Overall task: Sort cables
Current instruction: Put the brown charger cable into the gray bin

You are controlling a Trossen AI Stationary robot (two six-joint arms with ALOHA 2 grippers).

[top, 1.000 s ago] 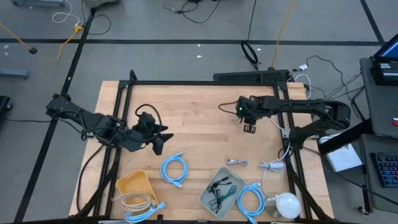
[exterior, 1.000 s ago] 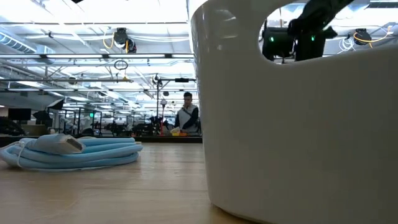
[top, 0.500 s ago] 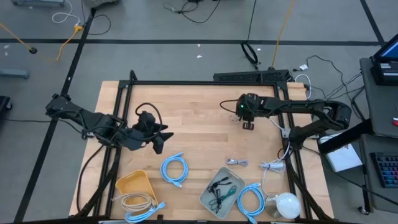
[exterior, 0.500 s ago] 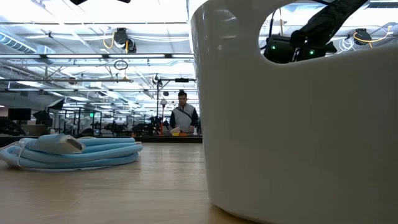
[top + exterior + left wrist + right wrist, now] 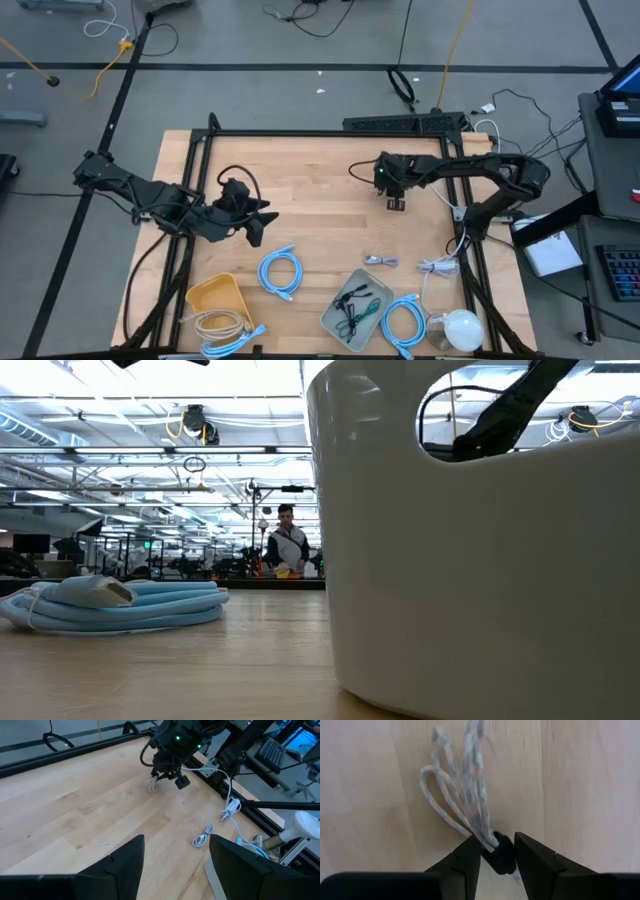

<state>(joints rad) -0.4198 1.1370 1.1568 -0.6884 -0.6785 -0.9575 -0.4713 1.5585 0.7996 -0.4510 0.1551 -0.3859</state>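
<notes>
My right gripper [image 5: 396,203] [image 5: 497,857] is at the table's far right part, part open around a beige cable bundle [image 5: 462,795] tied with a black band; the left wrist view shows that beige bundle [image 5: 154,782] under it. My left gripper [image 5: 256,230] [image 5: 175,870] waits open over the left middle of the table. Light-blue loops lie flat at the near side: one loop [image 5: 280,272], a second loop [image 5: 402,322], a third loop [image 5: 235,342]. A small grey bundle [image 5: 380,261] lies between them. My right gripper has the beige bundle's black-banded end [image 5: 501,856] between the two fingers, not yet pinched, coming from above and pointing down. The loops [image 5: 445,790] spread away from the fingers over the wood. Whether the bundle is clear of the table I cannot tell.
A yellow bin [image 5: 215,298] with a beige cable sits at the near left. A grey tray [image 5: 330,318] holds black and teal cables. A white cord [image 5: 437,266] runs to a round white object [image 5: 462,325] at the near right. A black frame [image 5: 300,133] borders the table.
My right gripper has shifted a little toward the table's far-left, still pointing down. A person in the room behind has walked leftward in the low view.
</notes>
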